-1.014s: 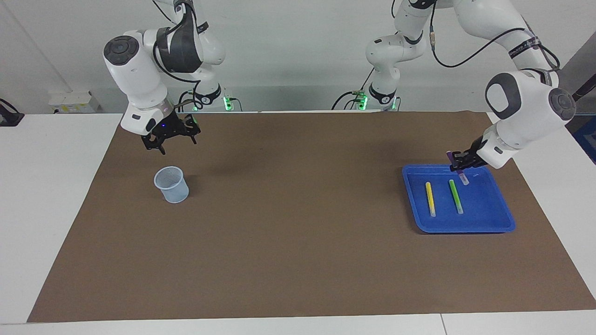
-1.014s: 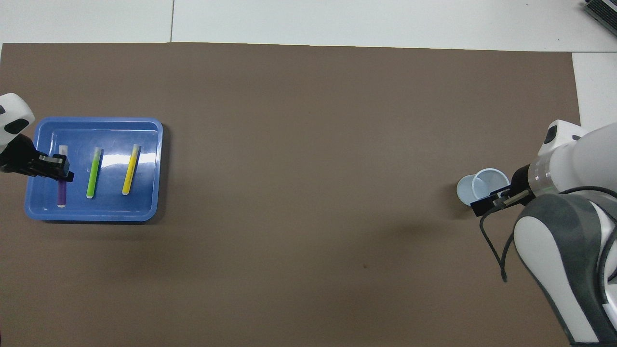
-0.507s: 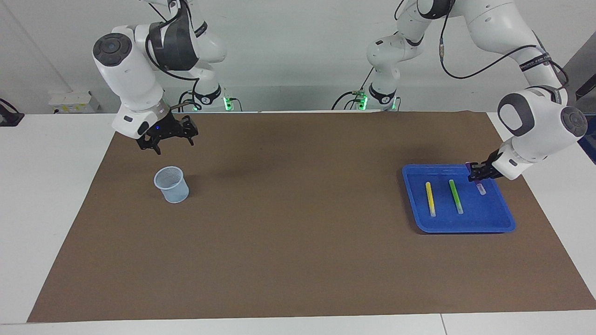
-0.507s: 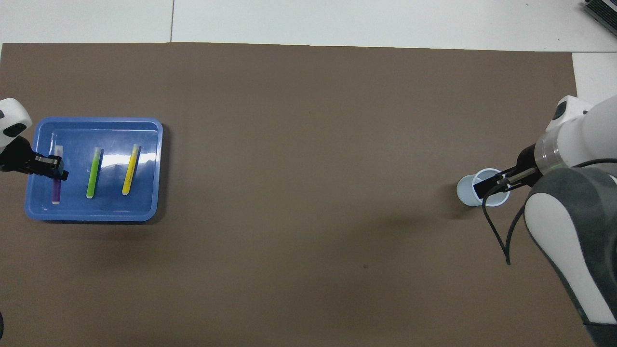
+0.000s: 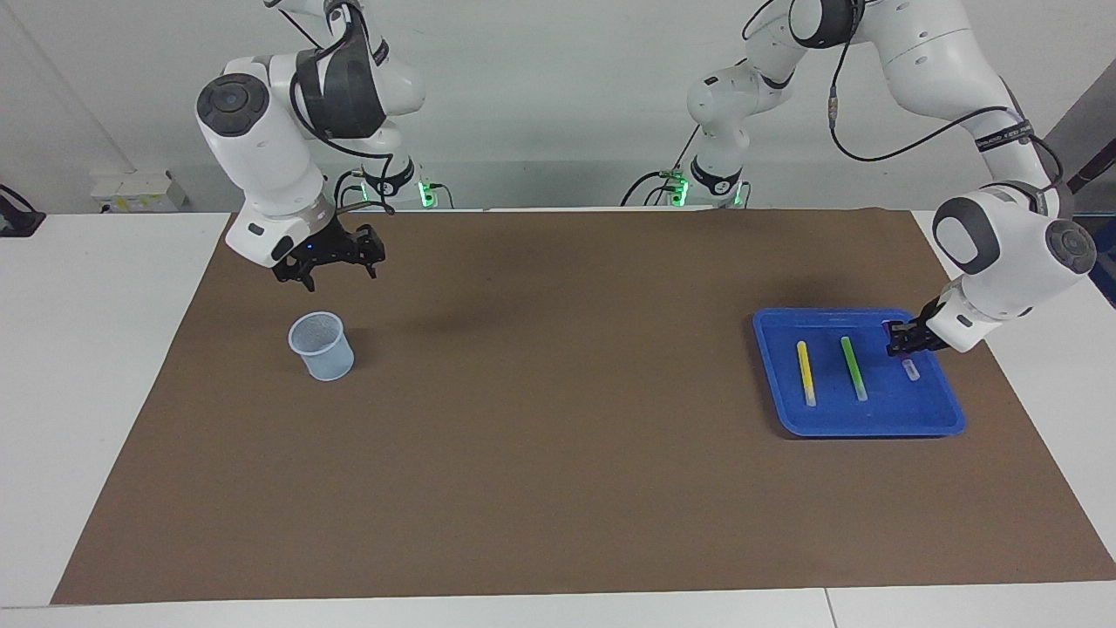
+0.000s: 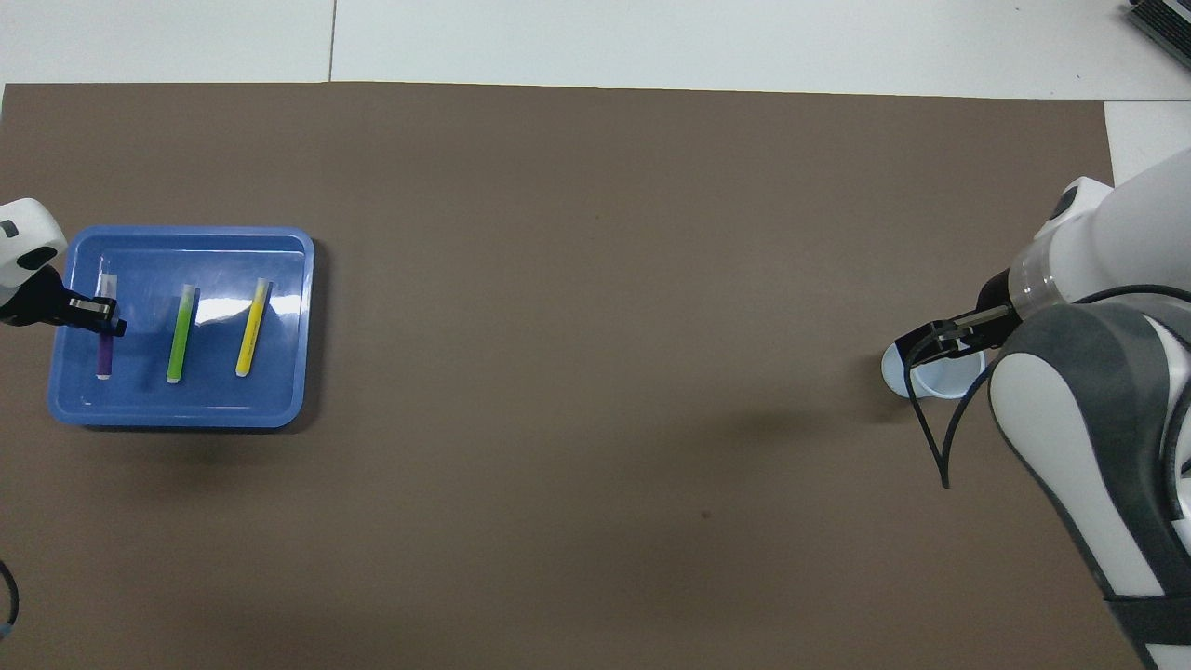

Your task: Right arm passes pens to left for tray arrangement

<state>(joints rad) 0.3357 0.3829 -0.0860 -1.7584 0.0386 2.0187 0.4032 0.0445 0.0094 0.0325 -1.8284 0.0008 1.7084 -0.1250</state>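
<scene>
The blue tray (image 5: 872, 423) (image 6: 186, 409) lies on the brown mat at the left arm's end of the table. In it lie a yellow pen (image 5: 806, 372) (image 6: 251, 328) and a green pen (image 5: 854, 368) (image 6: 180, 333), side by side and apart. My left gripper (image 5: 902, 343) (image 6: 107, 316) is shut on the purple pen (image 5: 911, 370) (image 6: 104, 352). It holds that pen tilted, low over the tray's strip beside the green pen. I cannot tell whether the pen's whitish lower end touches the tray floor. My right gripper (image 5: 327, 266) (image 6: 940, 346) hangs open and holds nothing, above the mat by the cup.
A small translucent pale-blue cup (image 5: 322, 346) (image 6: 930, 377) stands on the mat at the right arm's end. The brown mat (image 5: 558, 419) covers most of the white table.
The left gripper has carried the purple pen lower and sideways toward the tray's outer rim at the left arm's end. The right gripper has shifted slightly near the cup, still open.
</scene>
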